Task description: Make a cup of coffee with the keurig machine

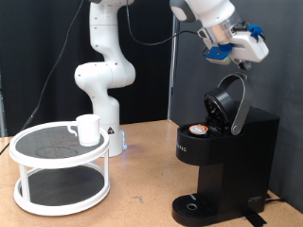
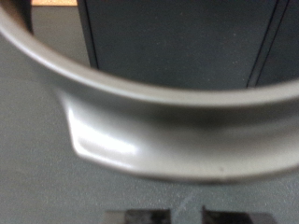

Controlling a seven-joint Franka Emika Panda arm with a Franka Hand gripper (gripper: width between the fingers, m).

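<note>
The black keurig machine [image 1: 227,156] stands at the exterior view's right with its rounded lid [image 1: 225,99] raised. A brown-topped pod [image 1: 197,130] sits in the open chamber. My gripper [image 1: 244,59] hovers just above the top of the lid's silver handle [image 1: 242,95], not holding it. In the wrist view the silver handle [image 2: 168,131] fills the frame as a curved band close in front of my fingertips [image 2: 135,217], which stand apart with nothing between them. The white cup [image 1: 88,129] stands on the top tier of a round rack at the exterior view's left.
The white two-tier round rack [image 1: 28,180] takes up the left of the wooden table. The arm's white base [image 1: 102,76] stands behind it. The machine's drip tray [image 1: 194,203] is bare. A black curtain hangs behind.
</note>
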